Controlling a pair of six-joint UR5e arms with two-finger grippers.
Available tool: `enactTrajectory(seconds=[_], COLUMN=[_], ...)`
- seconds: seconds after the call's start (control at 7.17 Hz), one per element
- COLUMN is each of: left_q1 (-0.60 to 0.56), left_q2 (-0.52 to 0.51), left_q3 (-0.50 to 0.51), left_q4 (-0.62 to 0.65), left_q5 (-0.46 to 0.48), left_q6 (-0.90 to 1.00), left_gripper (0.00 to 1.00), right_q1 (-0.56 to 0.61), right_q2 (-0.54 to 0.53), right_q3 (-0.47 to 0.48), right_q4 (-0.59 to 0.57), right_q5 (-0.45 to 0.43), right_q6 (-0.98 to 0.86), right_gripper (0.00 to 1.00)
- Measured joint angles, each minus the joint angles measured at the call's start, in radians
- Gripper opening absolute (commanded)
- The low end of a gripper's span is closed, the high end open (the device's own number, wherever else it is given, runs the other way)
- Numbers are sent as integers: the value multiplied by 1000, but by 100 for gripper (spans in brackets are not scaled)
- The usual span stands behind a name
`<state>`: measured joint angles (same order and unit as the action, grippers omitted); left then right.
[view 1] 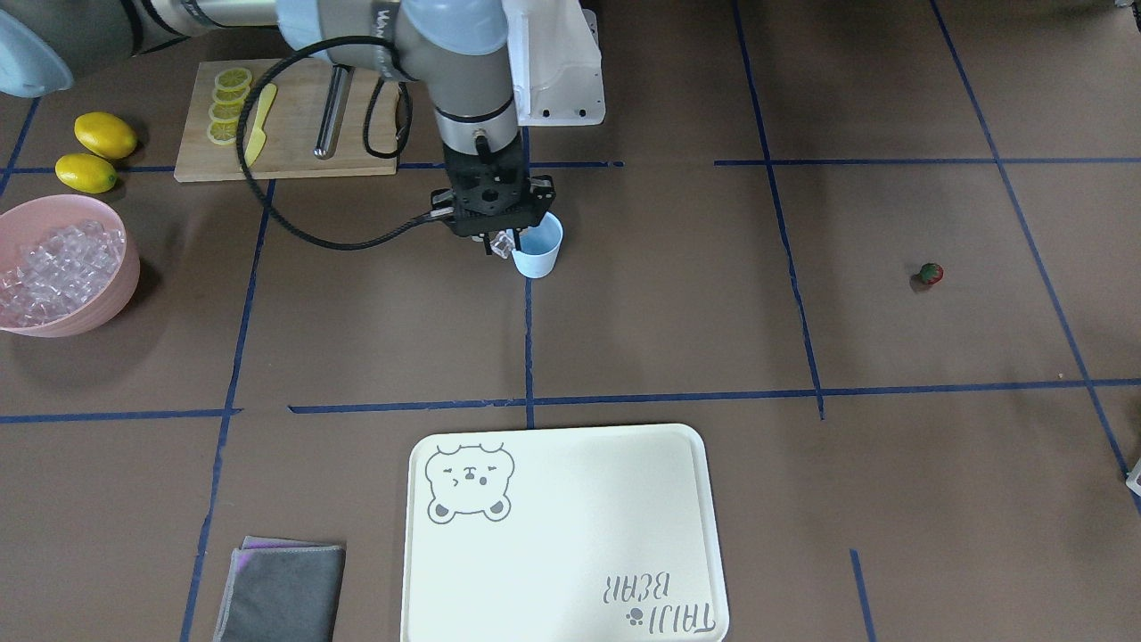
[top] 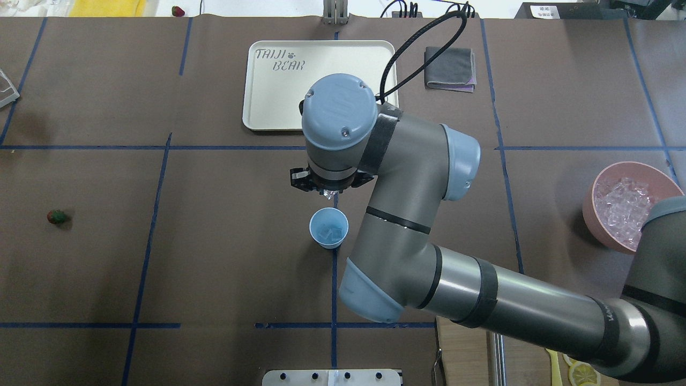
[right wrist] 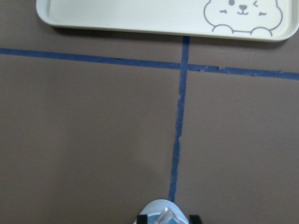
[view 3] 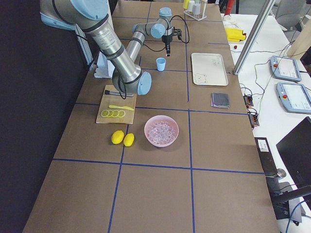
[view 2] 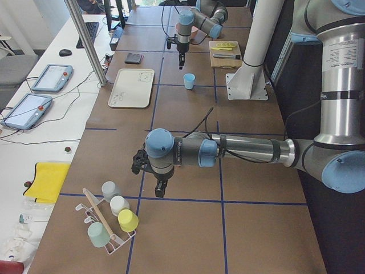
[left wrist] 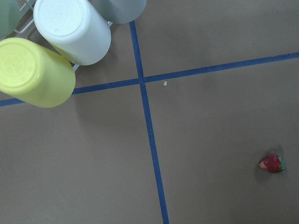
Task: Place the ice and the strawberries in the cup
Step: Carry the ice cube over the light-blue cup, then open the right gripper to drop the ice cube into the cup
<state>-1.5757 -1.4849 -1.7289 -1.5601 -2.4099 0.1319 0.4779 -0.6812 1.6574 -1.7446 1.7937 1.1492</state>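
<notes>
**Exterior front-facing view: an ice cube held at the cup's rim**

The right fingers (view 1: 499, 234) are closed on one small, clear, glassy ice cube (view 1: 503, 245). It hangs at the rim of the small light blue plastic cup (view 1: 540, 254), which stands upright on the brown desk (view 1: 677, 339). To drop it well, I judge the cube should come squarely over the mouth and go low before the fingers part, and then only slightly. The cup looks light, so a brush against its wall could tip it. A cube let go from high up could bounce off the rim.

The overhead exterior view shows the held cube peeking out from under the wrist, and it also shows clear cubes lying inside the cup, which the front view does not. The right wrist-mounted view shows the cup's rim right below the cube. The tiny red strawberry (view 1: 931, 273) with its green cap lies well apart on the desk. The left fingers (view 2: 161, 187) show only in the exterior left view, and I cannot tell whether they are parted.
</notes>
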Motion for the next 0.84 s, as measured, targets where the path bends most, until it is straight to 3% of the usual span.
enactTrajectory(seconds=[0.56,0.84], left_q1=[0,0], left_q2=[0,0], left_q3=[-1,-1], left_q4=[0,0], left_q5=[0,0], left_q6=[0,0], left_gripper=[100,100], right_q1=[-71,-75], right_q2=[-20,-25], right_q3=[-11,-10], right_q4=[-11,-14], right_q5=[-50,-52], right_q6=[21,21], right_gripper=[0,99])
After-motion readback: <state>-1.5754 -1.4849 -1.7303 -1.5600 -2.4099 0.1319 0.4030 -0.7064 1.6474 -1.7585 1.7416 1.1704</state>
